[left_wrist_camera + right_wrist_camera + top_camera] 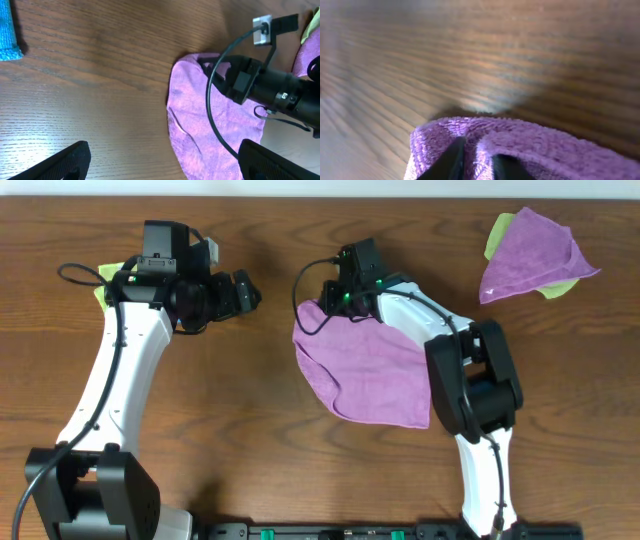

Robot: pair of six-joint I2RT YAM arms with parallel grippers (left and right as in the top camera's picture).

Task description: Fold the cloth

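Note:
A purple cloth [365, 370] lies in the middle of the table, folded over into a rough wedge. My right gripper [330, 298] is at the cloth's upper left corner and is shut on a pinch of it; the right wrist view shows the fingers [477, 160] closed with a ridge of purple cloth [530, 145] between them. My left gripper [245, 290] is open and empty, to the left of the cloth and apart from it. In the left wrist view its wide-spread fingers [162, 160] frame the cloth [205, 130] and the right arm's wrist.
A second purple cloth [535, 255] lies folded on a yellow-green cloth at the back right. A yellow-green cloth [108, 275] shows under my left arm at the back left. A blue cloth [9, 30] shows in the left wrist view.

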